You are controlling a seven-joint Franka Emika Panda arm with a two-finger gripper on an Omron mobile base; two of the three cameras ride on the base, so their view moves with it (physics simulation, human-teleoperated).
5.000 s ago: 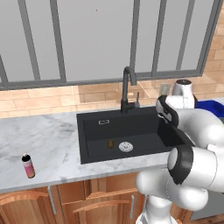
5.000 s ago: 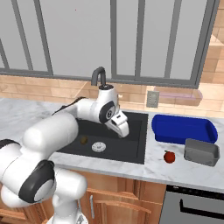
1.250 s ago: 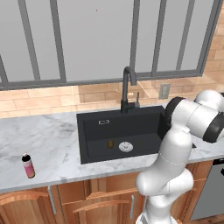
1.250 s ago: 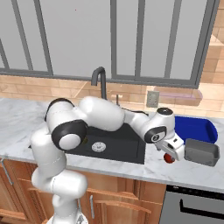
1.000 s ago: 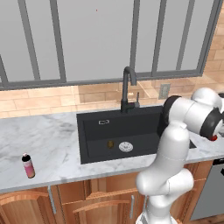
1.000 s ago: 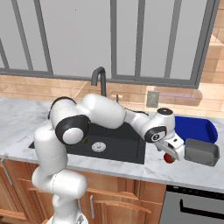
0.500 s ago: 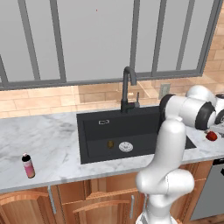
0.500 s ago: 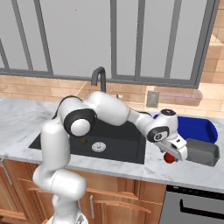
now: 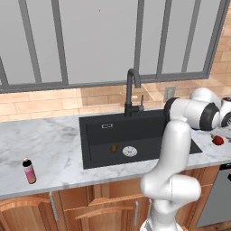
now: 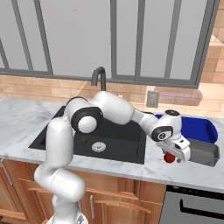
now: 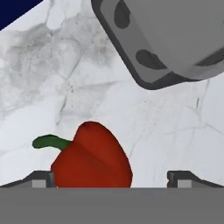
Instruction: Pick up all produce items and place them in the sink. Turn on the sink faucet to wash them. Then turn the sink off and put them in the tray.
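Right now the white arm's two-finger gripper [image 10: 171,155] hangs over the red bell pepper with a short green stem [image 11: 89,157], jaws spread wide and holding nothing. In the hand view the pepper sits at about 6 o'clock between the two dark finger tips, nearer the one at 7 o'clock than the one at 5 o'clock.

Because of that offset, I judge the near finger could land on the pepper's shoulder and nudge it aside, or the smooth, rounded skin could slip out as the jaws shut. A grey rounded-corner container [image 10: 202,152] lies close by at 1 o'clock in the hand view; a sideways drift could knock it.

From the right base view the pepper rests on the white marble counter [image 10: 131,168], at 3 o'clock of the large matte-black sink basin [image 10: 127,146], just in front of the shallow bright-blue tray [image 10: 196,127]. A dull brownish-olive ball [image 9: 114,148] lies on the sink floor beside the round silver drain [image 9: 129,151].
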